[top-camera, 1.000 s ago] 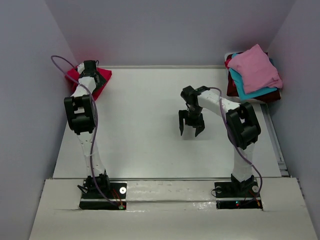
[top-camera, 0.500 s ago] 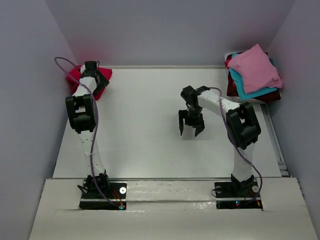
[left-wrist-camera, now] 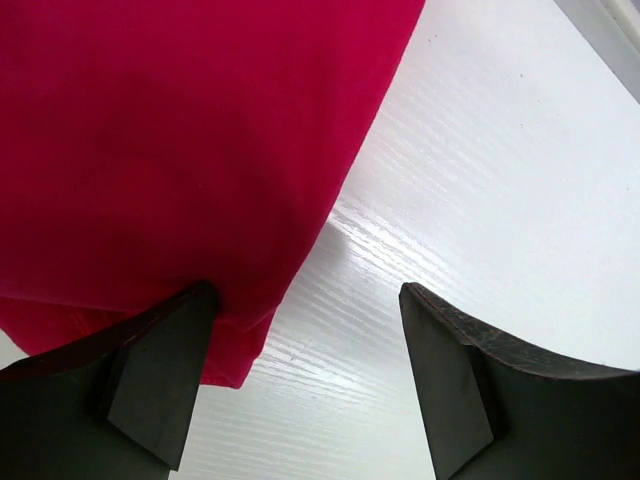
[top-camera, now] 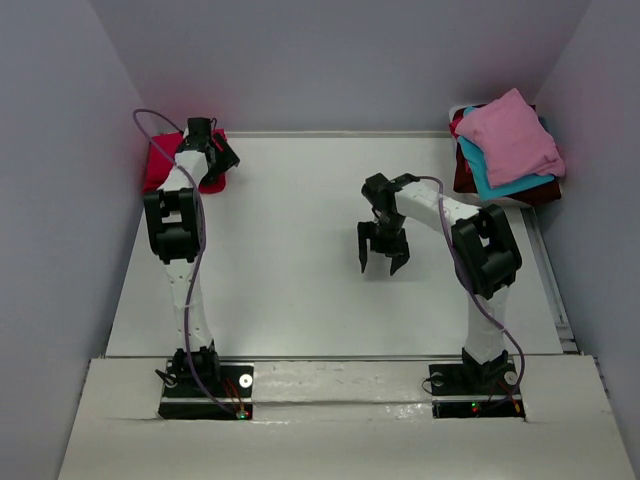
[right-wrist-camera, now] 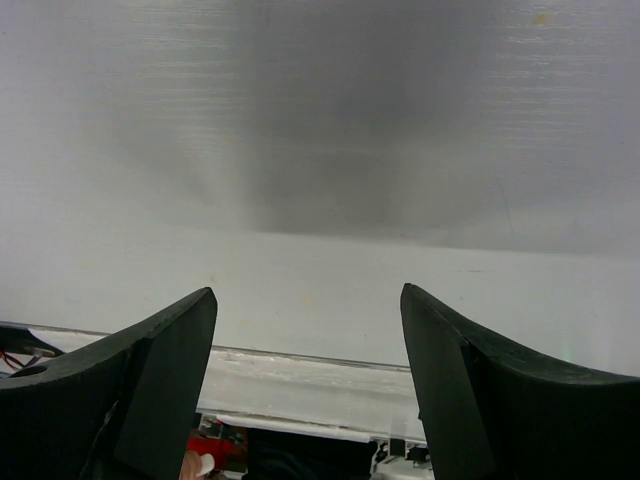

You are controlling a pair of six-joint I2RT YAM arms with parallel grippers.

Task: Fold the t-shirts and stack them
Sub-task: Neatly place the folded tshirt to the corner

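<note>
Both gape; left gripper [top-camera: 224,160] by crimson t-shirt [left-wrist-camera: 180,130]; right gripper [top-camera: 380,266] downward.

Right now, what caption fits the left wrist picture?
Open left tool straddles the edge of the red t-shirt on the table.

White bench [top-camera: 290,290], crimson t-shirt [top-camera: 158,168] lying folded in the far-left corner, left gripper [top-camera: 220,158] at its right edge, right gripper [top-camera: 384,258] mid-bench, pointing down with jaws apart, pink t-shirt [top-camera: 512,135] stacked atop teal t-shirt [top-camera: 495,183] and maroon t-shirt [top-camera: 462,175] in the far-right corner
</note>
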